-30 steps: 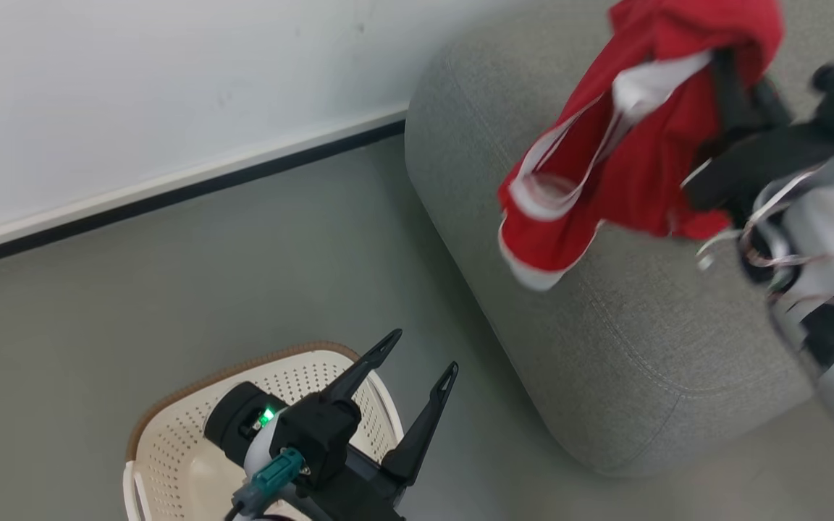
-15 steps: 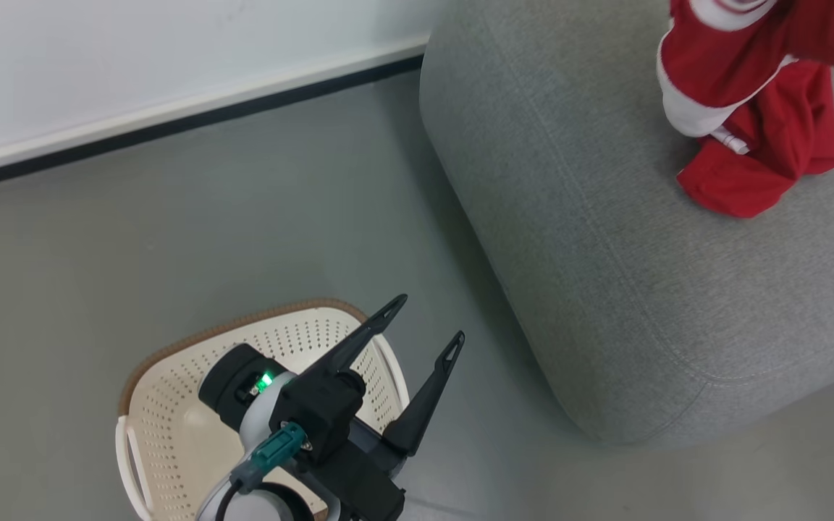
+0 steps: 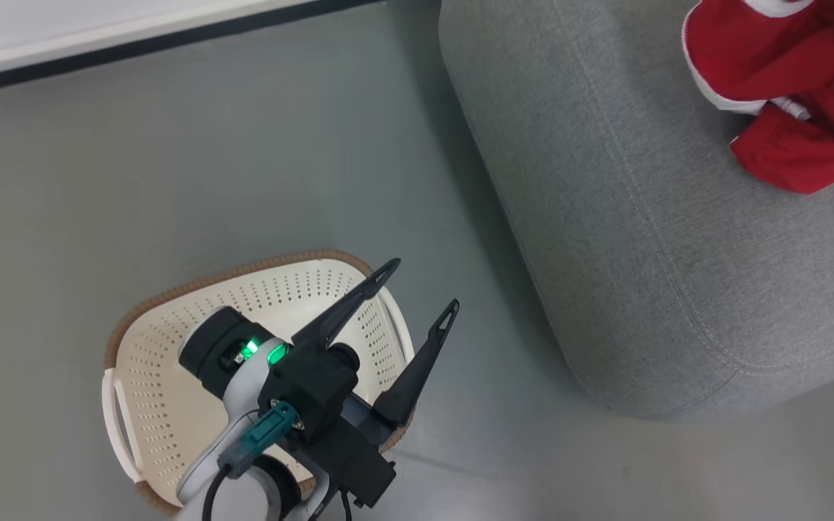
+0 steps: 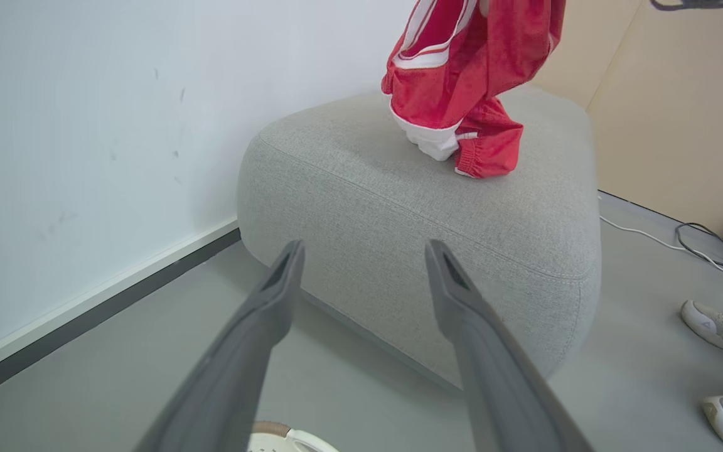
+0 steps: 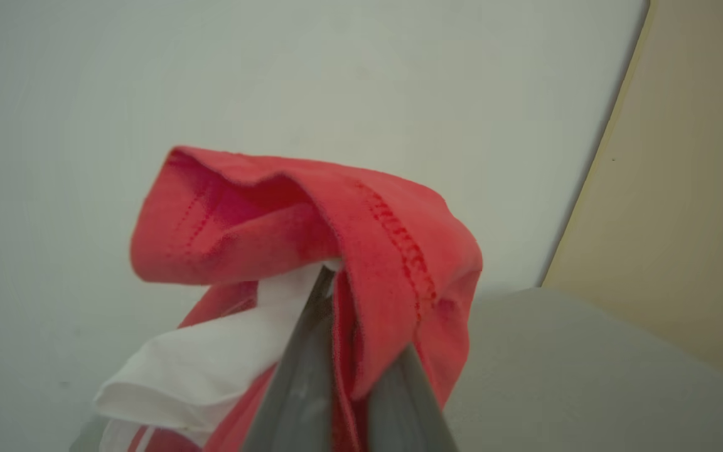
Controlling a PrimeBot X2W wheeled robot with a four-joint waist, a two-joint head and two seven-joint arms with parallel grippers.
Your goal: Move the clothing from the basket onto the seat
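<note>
Hanging from right pincer point(image 5: 338, 294) | clothing point(image 5: 386, 220) | hem touching seat point(image 4: 412, 207)

Head view: clothing point(image 3: 786, 51) runs off top and right edges, seat point(image 3: 641, 217) likewise; left gripper point(image 3: 422, 284) and its arm point(image 3: 243, 405) hide part of basket point(image 3: 279, 289) floor. Right wrist view: right gripper point(image 5: 339, 289) tips buried in red folds, fingers point(image 5: 299, 389) blurred. Left wrist view: 2 shoes point(image 4: 719, 326) cut by right edge.

Left pincer point(image 3: 420, 286) spread wide; right pincer point(image 5: 352, 314) clamped shut.
</note>
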